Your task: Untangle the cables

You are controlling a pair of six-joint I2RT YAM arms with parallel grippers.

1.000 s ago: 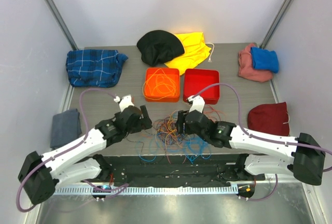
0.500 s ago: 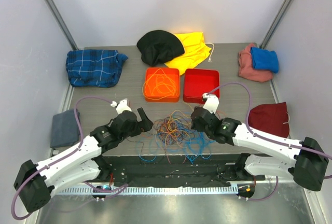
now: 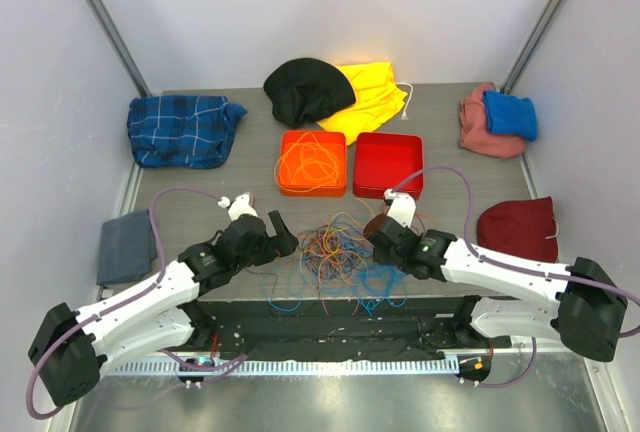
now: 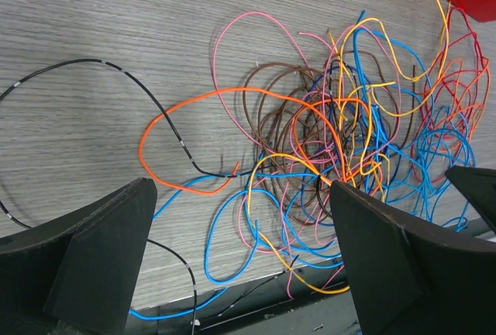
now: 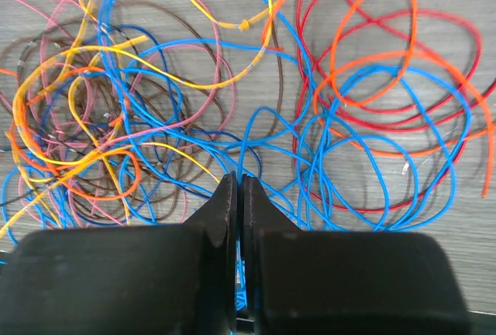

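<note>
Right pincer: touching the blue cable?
Cannot tell. In the right wrist view the shut right pincer overlaps blue cable strands, but nothing shows contact or a gap.

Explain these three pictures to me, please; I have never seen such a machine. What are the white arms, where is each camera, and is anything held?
Two white robot arms are bolted at the near edge of a table, each ending in a two-finger pincer. The wide picture comes from a fixed camera above and behind them. The other two come from cameras on the wrists, so the dark shapes at the bottom are each arm's own fingers. Between the arms lies a tangle of coloured cables, which they should untangle. Behind it stand an orange tray holding an orange cable and a red tray; clothes lie around the edges. The left pincer is open and holds nothing. The right pincer is shut over the tangle; whether a thin wire is pinched, I cannot tell.
</note>
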